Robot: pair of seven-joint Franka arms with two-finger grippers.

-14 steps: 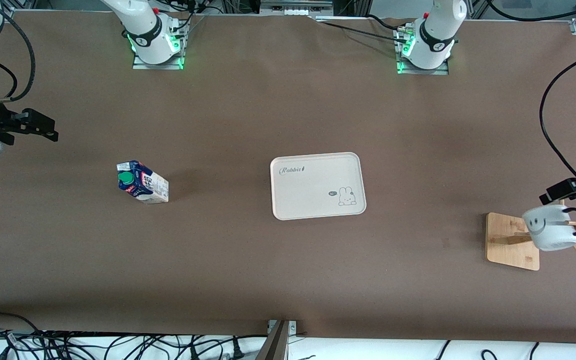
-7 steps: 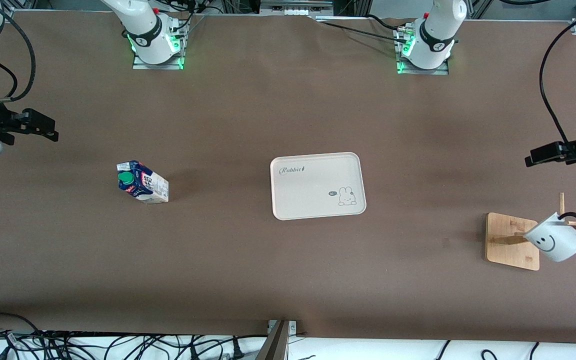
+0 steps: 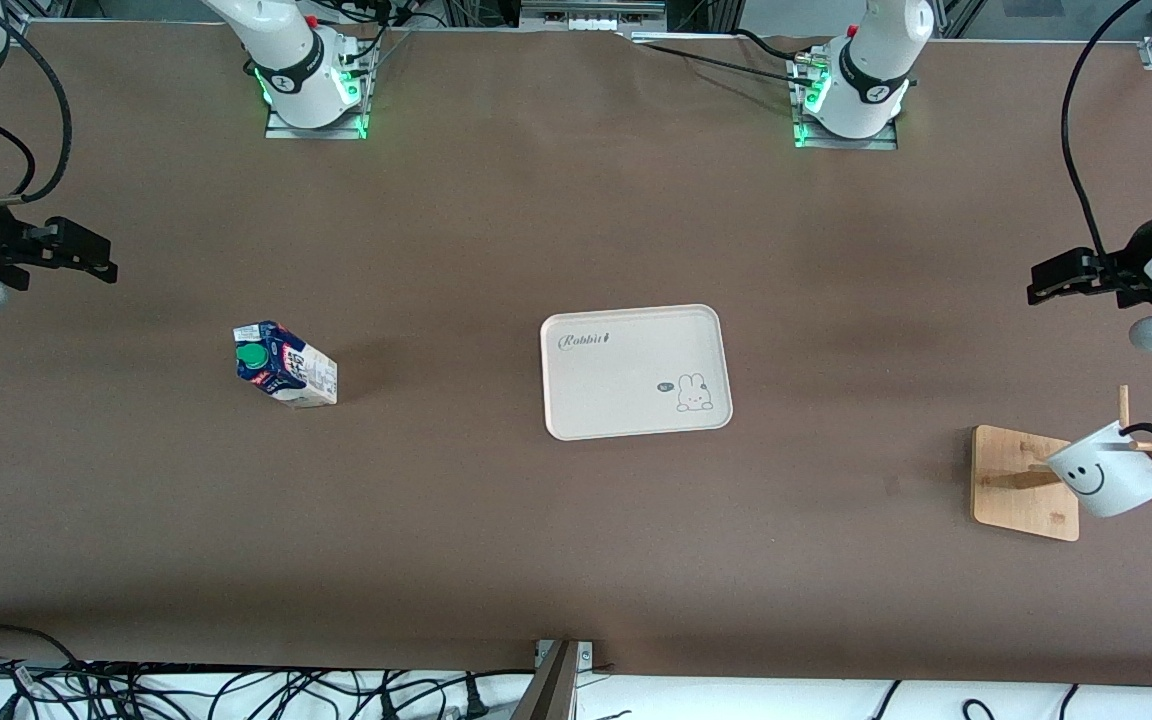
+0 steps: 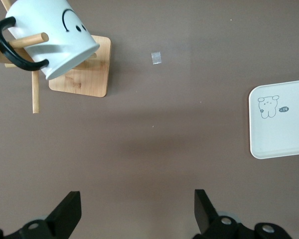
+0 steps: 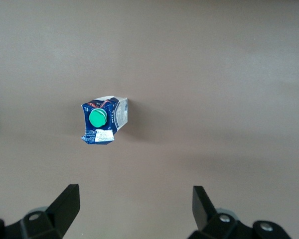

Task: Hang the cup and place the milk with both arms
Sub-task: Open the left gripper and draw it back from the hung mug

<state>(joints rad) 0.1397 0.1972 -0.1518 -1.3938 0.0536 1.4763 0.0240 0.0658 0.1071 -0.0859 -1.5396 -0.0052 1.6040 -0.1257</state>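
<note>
Cup (image 3: 1106,477) hangs by its black handle on the wooden rack (image 3: 1026,482) — milk (image 3: 285,365) stands alone, and the left gripper (image 3: 1039,283) and right gripper (image 3: 106,262) hover with fingers spread, holding nothing.

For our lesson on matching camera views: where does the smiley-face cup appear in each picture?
Front view: the smiley-face cup hangs by its handle on the wooden rack, at the left arm's end of the table.
Left wrist view: the cup hangs on the rack's peg.
Right wrist view: not in it.
Shared landmark: the rabbit tray.

left gripper (image 4: 134,219) fingers spread, right gripper (image 5: 134,216) likewise, seemingly
</note>
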